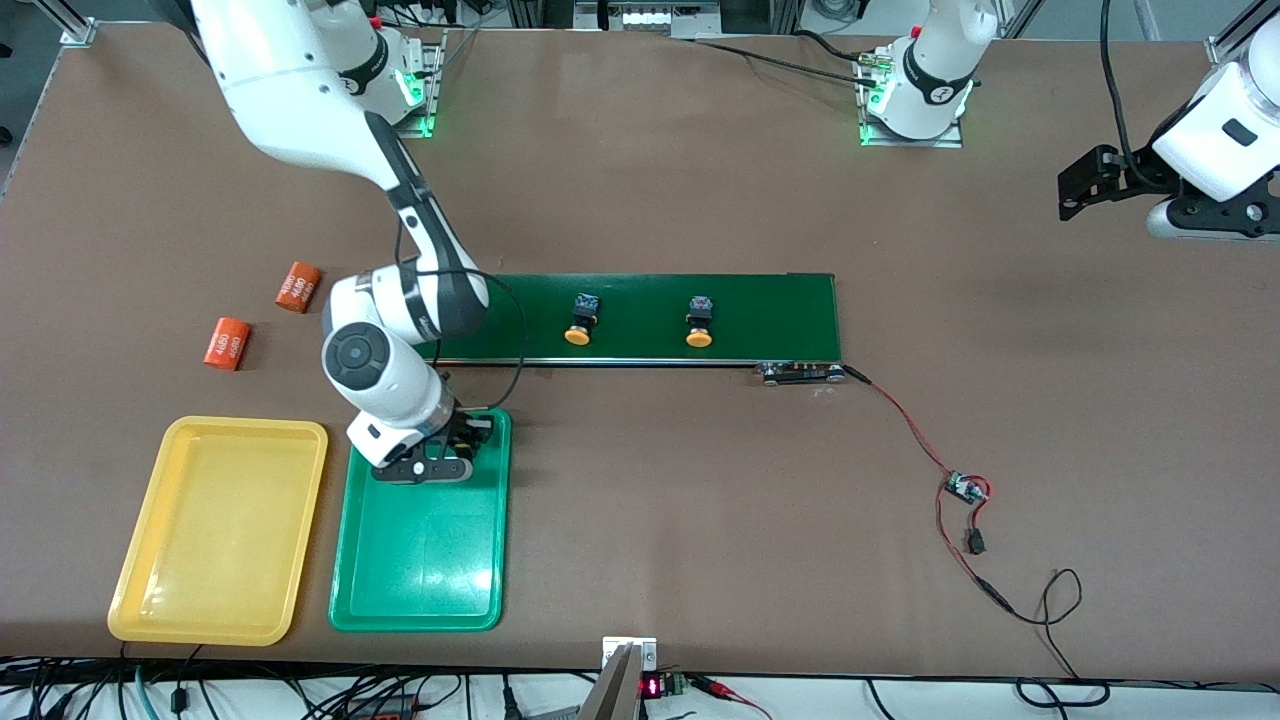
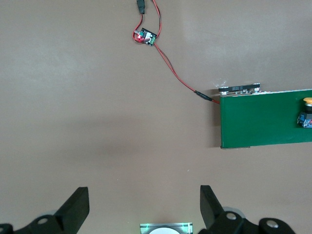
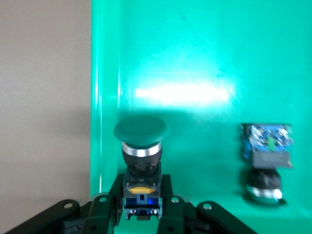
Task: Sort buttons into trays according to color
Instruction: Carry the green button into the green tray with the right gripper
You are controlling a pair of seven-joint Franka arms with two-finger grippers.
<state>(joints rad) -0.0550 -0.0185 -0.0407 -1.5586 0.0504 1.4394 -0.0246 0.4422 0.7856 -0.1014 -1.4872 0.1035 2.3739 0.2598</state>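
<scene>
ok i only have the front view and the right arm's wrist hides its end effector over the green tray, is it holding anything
observer: yes, the right end effector is shut on a green-capped button, over the green tray.
operator: anything lying in that tray
observer: one more button lies in it, beside the held one. I cannot tell its cap colour.
operator: and is the left end effector open
observer: yes, the left end effector is open and waits over bare table, off the end of the conveyor belt.
</scene>
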